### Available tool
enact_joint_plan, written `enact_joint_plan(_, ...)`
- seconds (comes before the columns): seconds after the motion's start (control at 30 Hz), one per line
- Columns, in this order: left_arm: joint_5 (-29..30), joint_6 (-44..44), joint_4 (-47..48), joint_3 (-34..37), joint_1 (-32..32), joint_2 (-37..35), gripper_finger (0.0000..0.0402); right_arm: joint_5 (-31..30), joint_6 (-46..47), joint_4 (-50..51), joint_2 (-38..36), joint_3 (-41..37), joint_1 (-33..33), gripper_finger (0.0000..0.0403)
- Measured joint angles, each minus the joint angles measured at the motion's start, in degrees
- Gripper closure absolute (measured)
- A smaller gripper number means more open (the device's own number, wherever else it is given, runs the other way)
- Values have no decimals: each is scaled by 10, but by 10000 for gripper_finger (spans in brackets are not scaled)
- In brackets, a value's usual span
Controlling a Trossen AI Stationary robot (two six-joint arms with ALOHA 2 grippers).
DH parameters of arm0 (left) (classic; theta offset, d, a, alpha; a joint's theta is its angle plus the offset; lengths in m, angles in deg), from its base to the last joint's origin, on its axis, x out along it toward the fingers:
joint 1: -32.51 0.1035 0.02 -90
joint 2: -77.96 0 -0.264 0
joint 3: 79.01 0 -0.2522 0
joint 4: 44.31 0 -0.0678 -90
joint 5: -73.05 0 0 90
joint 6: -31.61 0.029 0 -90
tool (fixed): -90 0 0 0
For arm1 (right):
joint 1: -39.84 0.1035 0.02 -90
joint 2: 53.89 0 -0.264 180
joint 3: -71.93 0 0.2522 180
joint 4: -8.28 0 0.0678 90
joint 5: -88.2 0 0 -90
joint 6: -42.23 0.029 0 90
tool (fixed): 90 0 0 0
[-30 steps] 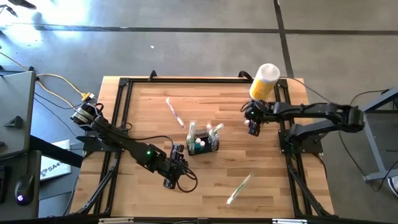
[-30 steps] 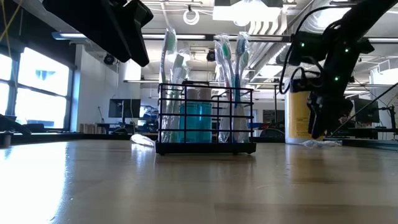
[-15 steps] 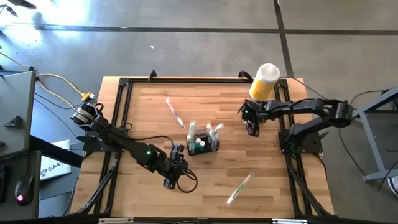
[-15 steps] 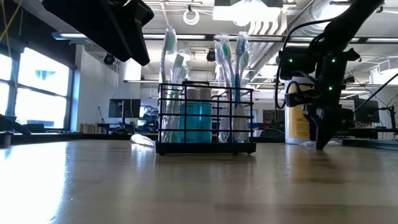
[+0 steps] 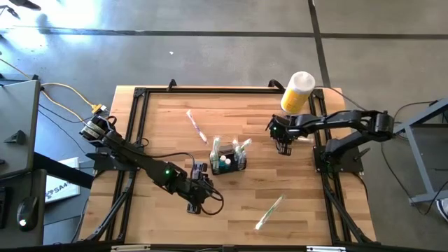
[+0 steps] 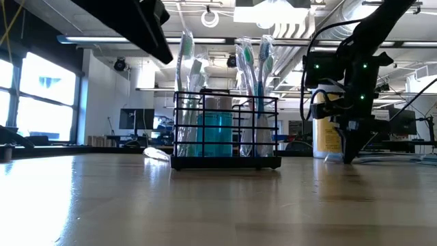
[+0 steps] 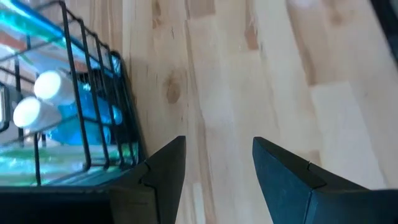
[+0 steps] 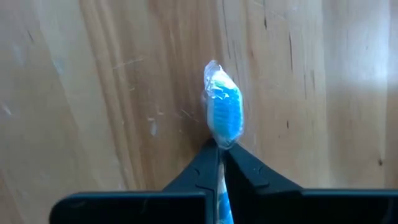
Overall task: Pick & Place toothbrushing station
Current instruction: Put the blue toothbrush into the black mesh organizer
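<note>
Near the tabletop's (image 5: 161,133) far right, the right pincer (image 8: 219,149) is clamped on a wrapped blue toothbrush (image 8: 222,112), while the left pincer (image 7: 214,168), fingers apart, hangs beside the black wire-mesh caddy (image 5: 229,157).

Right end effector (image 8: 219,155) clamped; left end effector (image 7: 214,165) spread.
</note>
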Motion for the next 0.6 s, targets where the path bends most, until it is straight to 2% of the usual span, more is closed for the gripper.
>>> enact_joint_plan(0.23,-13,1,-17,0,0,0,222,-42,50,62,-4,41,87,398)
enact_joint_plan(0.43,-13,1,-16,0,0,0,222,-69,108,125,-15,129,204,399)
enact_joint_plan(0.6,-13,1,-15,0,0,0,222,-63,140,141,-42,190,307,400)
